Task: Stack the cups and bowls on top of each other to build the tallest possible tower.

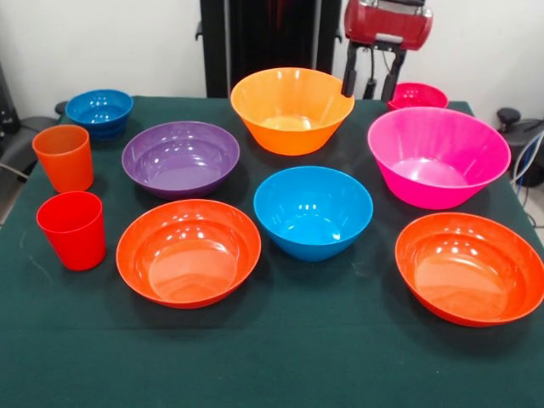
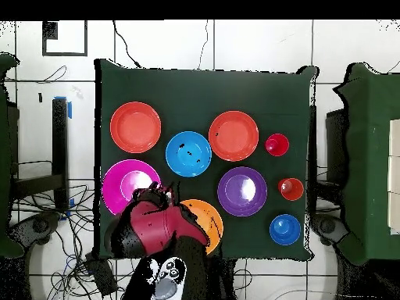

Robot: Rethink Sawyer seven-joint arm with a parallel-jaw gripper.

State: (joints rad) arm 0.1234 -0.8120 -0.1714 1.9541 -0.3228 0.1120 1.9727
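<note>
No tower yet: all 8 bowls and 2 cups sit apart on the green cloth.

The large pink bowl (image 1: 435,156) stands right, the yellow-orange bowl (image 1: 291,109) far centre, with the gripper (image 1: 369,83) hanging between them, its 2 fingers spread and empty. The small pink-red bowl (image 1: 417,96) is half hidden behind the pink bowl. The table (image 1: 280,357) stands on white floor tiles with loose cables.

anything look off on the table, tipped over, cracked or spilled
Nothing stands out. Every bowl sits upright and apart on the green cloth, among them the large pink bowl and the yellow-orange bowl. The orange cup and red cup stand upright too. Nothing is stacked yet. The gripper hangs between those two bowls.
</note>
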